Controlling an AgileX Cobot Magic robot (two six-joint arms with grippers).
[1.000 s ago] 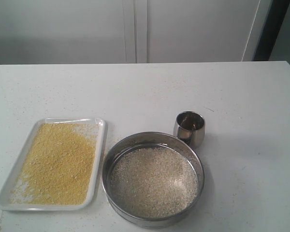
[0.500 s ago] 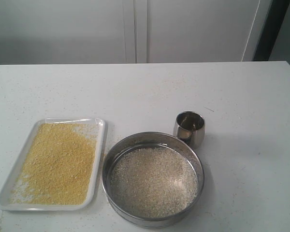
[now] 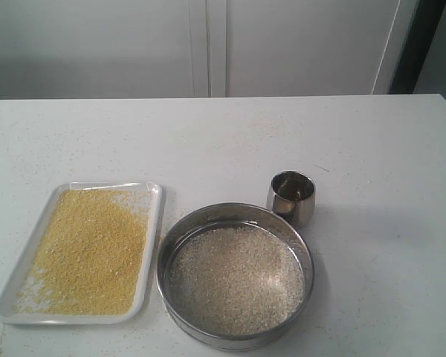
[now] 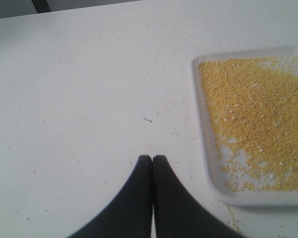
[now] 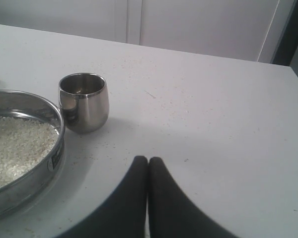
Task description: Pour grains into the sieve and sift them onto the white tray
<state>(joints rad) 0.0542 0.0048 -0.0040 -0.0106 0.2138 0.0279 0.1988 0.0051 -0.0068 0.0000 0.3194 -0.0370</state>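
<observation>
The grains lie in two lots. The fine golden-yellow grains [image 3: 89,249] cover most of the white tray [image 3: 67,318], thinning towards its near left corner and far right corner. The coarser pale grains [image 3: 236,279] fill the mesh floor of the sieve [image 3: 230,341].

In the exterior view the sieve sits flat on the desk [image 3: 208,141] near the front edge, a little right of centre. The white tray lies at its 9 o'clock, just beside it; whether rim and wall touch cannot be told. A small steel cup [image 3: 291,197] stands upright at the sieve's 1 o'clock, close against its wall, mouth up, with no heap of grains showing inside it. A few loose yellow specks dot the desk around the tray. White cabinet doors [image 3: 208,44] stand behind the desk at 12 o'clock.

The left fingers [image 4: 143,173] are pressed together with nothing between them, over bare desk near one long side of the tray and clear of it. The right fingers [image 5: 139,171] are likewise closed and empty, over bare desk near the cup and sieve, touching neither.
</observation>
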